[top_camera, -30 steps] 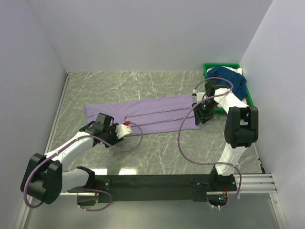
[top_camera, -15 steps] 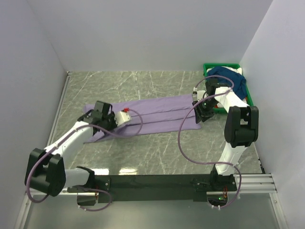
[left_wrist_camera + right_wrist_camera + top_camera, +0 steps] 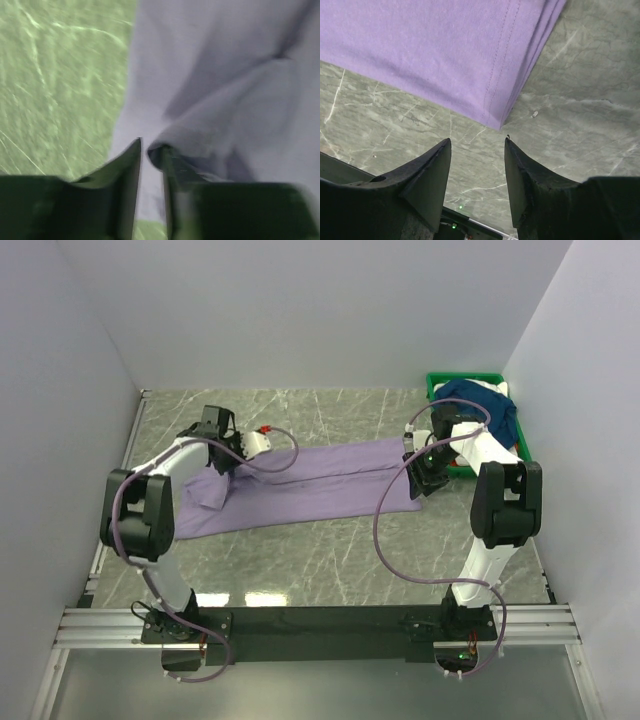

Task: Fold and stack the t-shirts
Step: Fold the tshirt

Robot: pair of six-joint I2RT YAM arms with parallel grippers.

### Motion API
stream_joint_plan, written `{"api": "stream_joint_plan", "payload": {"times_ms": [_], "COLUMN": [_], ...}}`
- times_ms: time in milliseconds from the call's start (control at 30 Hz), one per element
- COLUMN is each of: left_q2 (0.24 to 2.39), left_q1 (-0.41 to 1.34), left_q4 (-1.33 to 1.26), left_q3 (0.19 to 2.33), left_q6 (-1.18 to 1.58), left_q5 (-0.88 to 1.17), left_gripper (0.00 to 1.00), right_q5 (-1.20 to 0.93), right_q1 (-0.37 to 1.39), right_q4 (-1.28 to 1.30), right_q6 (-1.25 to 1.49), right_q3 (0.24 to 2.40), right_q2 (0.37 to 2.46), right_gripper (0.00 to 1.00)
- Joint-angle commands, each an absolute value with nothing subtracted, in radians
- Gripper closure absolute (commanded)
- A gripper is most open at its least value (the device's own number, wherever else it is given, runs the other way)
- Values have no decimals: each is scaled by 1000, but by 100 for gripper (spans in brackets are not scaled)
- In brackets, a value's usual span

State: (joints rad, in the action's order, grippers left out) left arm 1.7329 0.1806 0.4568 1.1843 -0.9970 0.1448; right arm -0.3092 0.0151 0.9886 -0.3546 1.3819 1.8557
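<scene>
The light lavender t-shirt (image 3: 310, 485) lies as a long band across the middle of the marble table. My left gripper (image 3: 217, 453) is at its far left end, jaws nearly closed on a fold of the lavender cloth (image 3: 210, 90), which drapes over one finger (image 3: 172, 172). My right gripper (image 3: 421, 484) hovers open and empty just past the shirt's right corner (image 3: 495, 120), fingertips (image 3: 442, 150) over bare marble. The dark navy t-shirt (image 3: 480, 405) lies heaped in the bin with white and orange garments (image 3: 500, 445).
A green plastic bin (image 3: 452, 379) stands at the far right corner against the right wall. White walls close in the left, back and right. Both arms' purple cables loop over the table.
My left gripper swung from the shirt's near left edge to the far left, taking cloth along; the shirt's left end changed shape. The right arm has barely moved.
</scene>
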Motion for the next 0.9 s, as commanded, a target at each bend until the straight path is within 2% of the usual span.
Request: {"api": "stream_joint_plan", "payload": {"times_ms": [0, 33, 133, 367, 533, 567, 600, 867], "left_q2": [1788, 1798, 1819, 1745, 1597, 1544, 1517, 1324], "left_q1": [157, 153, 126, -38, -67, -66, -61, -18], "left_q4": [408, 396, 370, 526, 603, 598, 583, 434], "left_q3": [1291, 1314, 1357, 1433, 1261, 1223, 1139, 835], "left_q6": [-1034, -1028, -986, -786, -758, -767, -779, -1087], "left_q5": [202, 204, 215, 356, 446, 455, 448, 336], "left_gripper": [68, 59, 47, 41, 38, 26, 23, 23], "right_q5": [-331, -328, -325, -340, -354, -356, -360, -377], "right_q1": [8, 9, 8, 8, 9, 11, 9, 9], "right_q4": [996, 991, 986, 989, 992, 991, 994, 1006], "right_q6": [-371, -373, -377, -373, -368, -368, -367, -362], "right_q3": [1384, 1381, 1371, 1385, 1391, 1396, 1397, 1419], "right_q2": [1845, 1845, 1841, 1833, 1836, 1842, 1847, 1874], "right_gripper": [46, 46, 46, 46, 46, 46, 46, 46]}}
